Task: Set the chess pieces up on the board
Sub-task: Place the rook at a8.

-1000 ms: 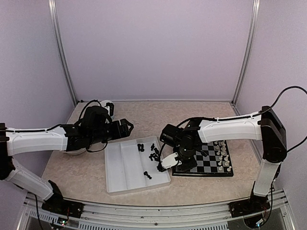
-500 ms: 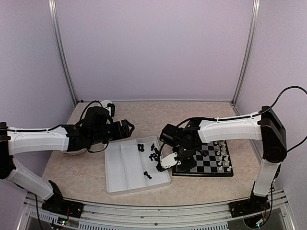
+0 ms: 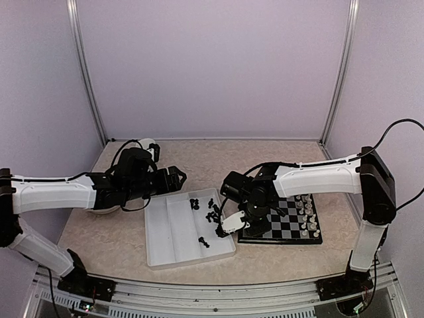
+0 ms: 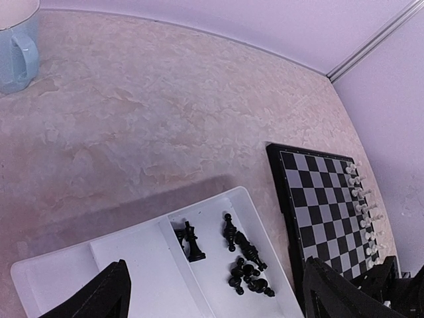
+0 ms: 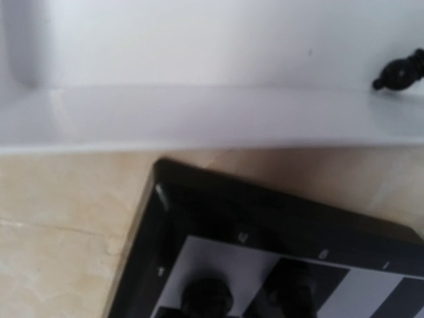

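Observation:
Several black chess pieces [image 4: 248,270] lie heaped in the right compartment of the white tray [image 4: 132,262], with a taller piece [image 4: 192,242] standing beside them. The same chess pieces [image 3: 213,213] show in the top view. The board [image 3: 286,224] lies right of the tray, white pieces [image 3: 306,213] lined along its right side. My right gripper [image 3: 233,224] hovers low over the board's near-left corner; its fingers do not show in the right wrist view. There, two black pieces [image 5: 207,295] stand on the board's [image 5: 218,205] corner squares. My left gripper [image 4: 218,305] hangs open above the tray's far edge.
A pale blue mug [image 4: 16,46] stands at the far left of the table. The tray's wall [image 5: 199,112] runs close along the board's corner, one black piece [image 5: 401,71] lying just behind it. Purple walls enclose the table.
My left gripper has stayed still above the tray. The right gripper stays at the board's corner.

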